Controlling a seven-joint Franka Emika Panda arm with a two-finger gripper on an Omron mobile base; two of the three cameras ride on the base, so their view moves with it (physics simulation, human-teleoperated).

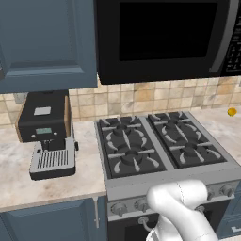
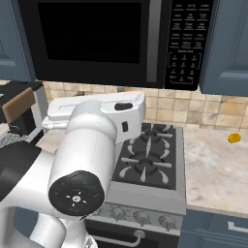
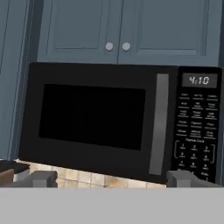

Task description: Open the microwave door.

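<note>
The microwave (image 1: 164,70) is a wide black box mounted above the stove. Its door (image 1: 160,37) (image 2: 92,38) (image 3: 94,118) lies flush and closed, with a dark glass window. A long grey handle bar (image 3: 159,124) (image 2: 154,41) (image 1: 226,37) runs down the door's right side, next to the button panel (image 3: 197,127) (image 2: 189,43). My gripper (image 3: 113,181) faces the door from some distance and is open. Its two fingertips (image 3: 41,178) stand far apart with nothing between them. In the right base view, my white arm (image 2: 92,140) reaches forward over the stove's left side.
A gas stove (image 1: 160,141) with black grates sits under the microwave. A black-and-silver coffee machine (image 1: 47,132) stands on the counter to its left. A small orange object (image 1: 231,111) (image 2: 234,138) lies on the right counter. Blue-grey cabinet doors (image 3: 118,26) (image 1: 47,42) flank and top the microwave.
</note>
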